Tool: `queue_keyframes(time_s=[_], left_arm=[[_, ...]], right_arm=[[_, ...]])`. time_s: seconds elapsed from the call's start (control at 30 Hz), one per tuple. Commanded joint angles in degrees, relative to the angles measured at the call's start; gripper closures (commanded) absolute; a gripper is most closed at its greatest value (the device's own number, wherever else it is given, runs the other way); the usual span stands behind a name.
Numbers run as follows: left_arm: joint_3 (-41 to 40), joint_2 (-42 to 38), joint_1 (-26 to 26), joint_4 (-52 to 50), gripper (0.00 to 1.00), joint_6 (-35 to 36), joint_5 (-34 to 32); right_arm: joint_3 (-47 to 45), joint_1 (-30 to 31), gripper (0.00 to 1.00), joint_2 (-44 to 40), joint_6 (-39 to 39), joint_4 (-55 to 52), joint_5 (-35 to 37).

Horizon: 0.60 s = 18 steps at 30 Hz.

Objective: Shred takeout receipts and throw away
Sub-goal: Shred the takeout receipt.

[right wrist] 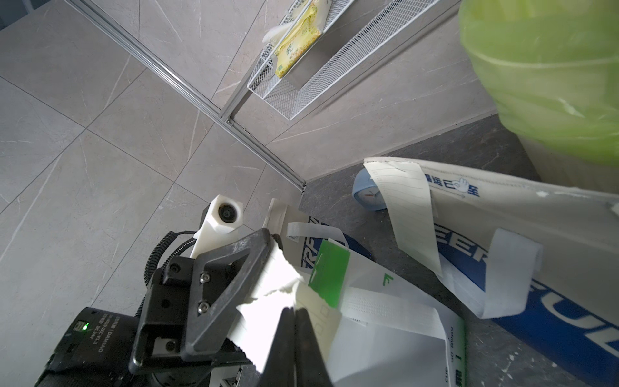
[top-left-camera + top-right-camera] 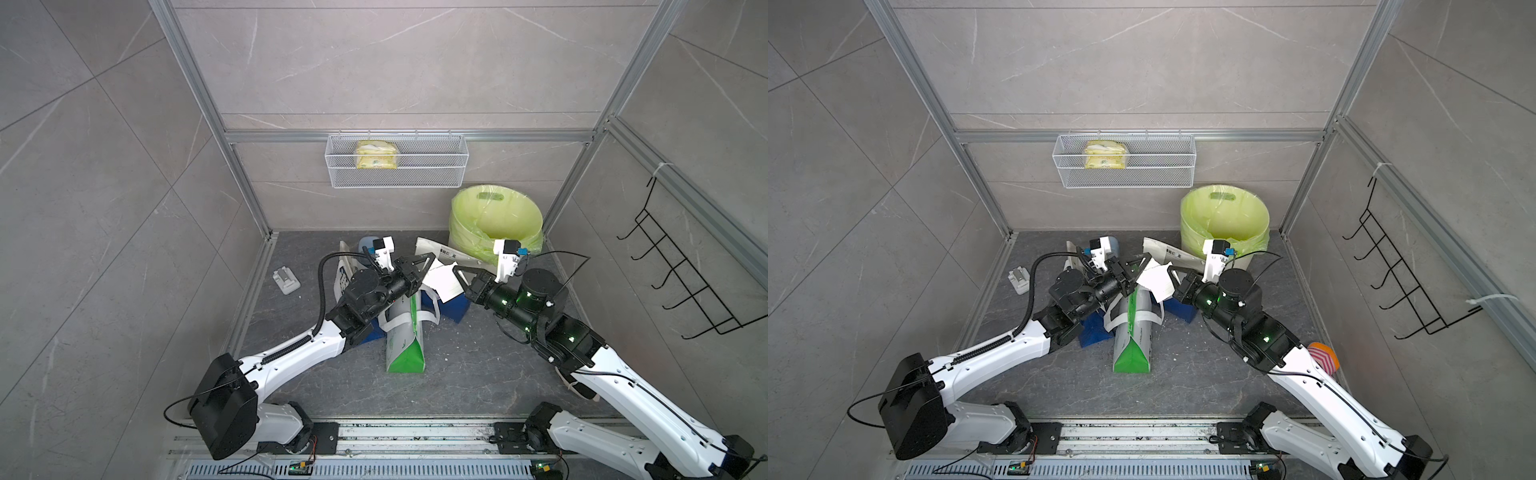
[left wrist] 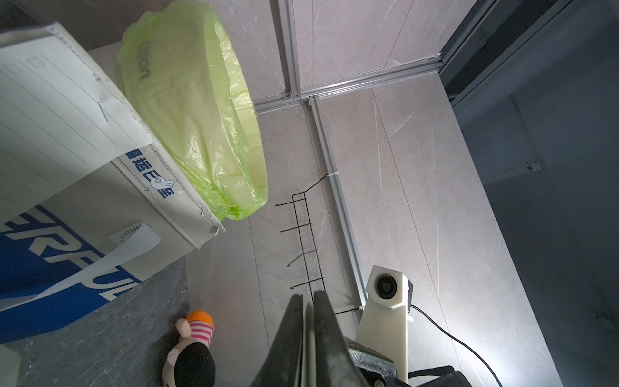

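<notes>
L gripper [image 2: 432, 262] and R gripper [image 2: 455, 271] are both clamped tight on one receipt [image 2: 444, 283]. Tips are close together and the paper is bunched between them mid-scene, just above the green-and-white bag [image 2: 405, 345]. R wrist view shows a ragged edge on the paper, so the tear looks partly made.

Risks, my read:
- Thin slip could slide out of one jaw instead of ripping if the pull is uneven, leaving the whole sheet hanging from one side.
- Grips sit v. near each other, so a small shred could break free and drop onto the bags or floor [image 2: 457, 374], not into the bin [image 2: 461, 224], which is just behind R gripper.
- Bag handles lie right below, so paper or a finger could snag.
- Second receipt [image 1: 408, 207] is on the blue-and-white bag [image 1: 519, 197], untouched and easy to miss.
</notes>
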Motion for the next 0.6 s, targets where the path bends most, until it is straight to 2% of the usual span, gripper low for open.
queue_keyframes(time_s=[0.0, 0.57], left_arm=[[1.0, -1.24, -0.18, 2.65, 0.88, 1.37, -0.06], [1.49, -1.07, -0.19, 2.22, 0.9, 2.68, -0.17]], right_arm=[[2.47, -0.23, 1.0, 0.7, 1.24, 0.8, -0.02], [4.43, -0.32, 1.0, -0.82, 3.21, -5.87, -0.04]])
